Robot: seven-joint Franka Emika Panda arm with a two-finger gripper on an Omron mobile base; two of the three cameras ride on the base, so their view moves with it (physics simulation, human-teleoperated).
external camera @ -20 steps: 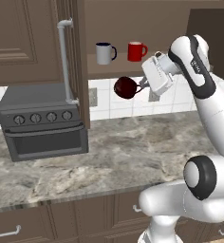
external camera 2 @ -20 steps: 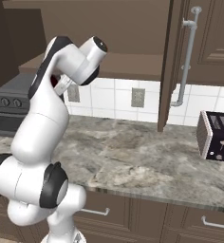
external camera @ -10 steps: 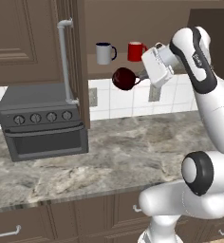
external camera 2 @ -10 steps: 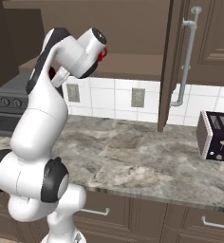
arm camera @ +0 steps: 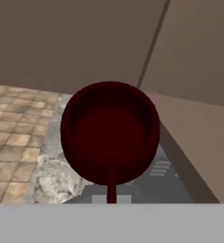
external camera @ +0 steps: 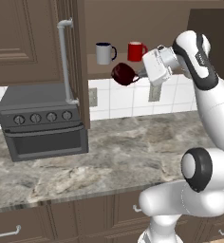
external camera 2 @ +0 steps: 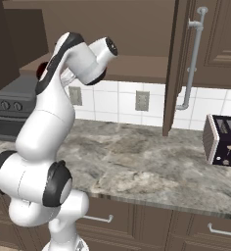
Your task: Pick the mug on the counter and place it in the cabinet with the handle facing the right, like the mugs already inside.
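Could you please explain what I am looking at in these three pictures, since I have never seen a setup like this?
This is a simulated kitchen with a white robot arm on a base that can drive. Two cameras ride on the base: one looks from behind the arm's left, one from its right. The third sits on the hand and looks along the gripper.

The gripper holds a dark maroon mug by its handle, up in the air in front of the open cabinet. On the cabinet's shelf stand a red mug and a white mug with a navy handle.

On the counter stand a dark toaster oven and, further along, a toaster.
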